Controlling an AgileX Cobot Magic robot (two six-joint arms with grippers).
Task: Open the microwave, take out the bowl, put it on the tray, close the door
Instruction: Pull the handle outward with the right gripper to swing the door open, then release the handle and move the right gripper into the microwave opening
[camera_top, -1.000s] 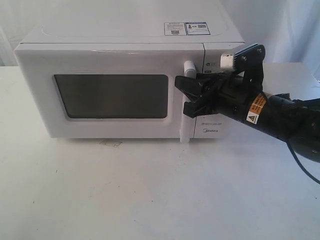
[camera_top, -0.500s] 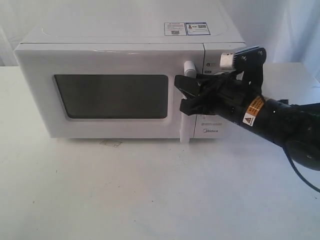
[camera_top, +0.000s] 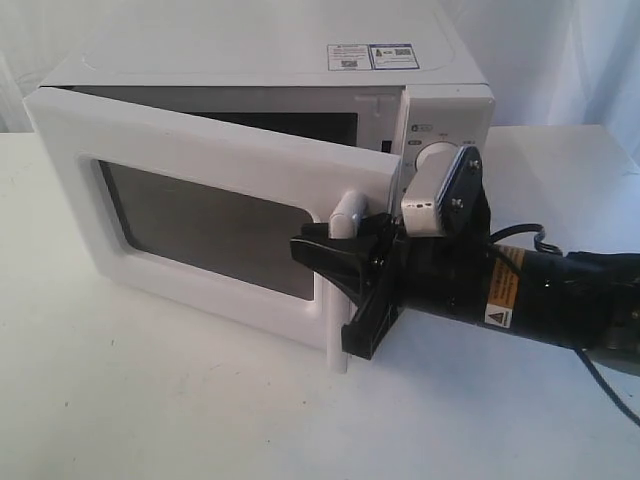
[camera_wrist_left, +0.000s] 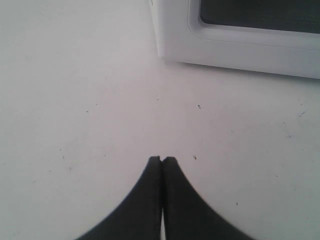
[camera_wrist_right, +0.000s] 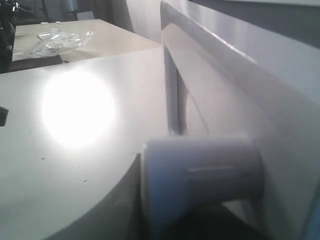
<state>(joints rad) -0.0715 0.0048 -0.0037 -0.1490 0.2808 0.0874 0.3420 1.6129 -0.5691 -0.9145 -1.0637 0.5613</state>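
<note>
The white microwave (camera_top: 270, 60) stands at the back of the table. Its door (camera_top: 200, 150) is swung partly open, hinged on the left, and the dark cavity shows above it. No bowl shows inside from here, and no tray is in view. My right gripper (camera_top: 325, 295) is at the vertical white handle (camera_top: 338, 215). Its black jaws stand apart and are hooked round the bar rather than clamped on it. The right wrist view shows the handle's end (camera_wrist_right: 200, 175) close up, with one finger (camera_wrist_right: 107, 212) beside it. My left gripper (camera_wrist_left: 162, 159) is shut and empty over the table, short of the microwave's front corner (camera_wrist_left: 225, 45).
White tabletop (camera_top: 150, 400) lies in front of the microwave. Two round knobs sit on the control panel (camera_top: 445, 125), just behind my right wrist. A cable (camera_top: 610, 390) trails from the right arm. Clear plastic (camera_wrist_right: 60, 40) lies on a farther table.
The door has gone from closed to partly open. My right gripper came toward the camera and down, bringing the handle with it.
</note>
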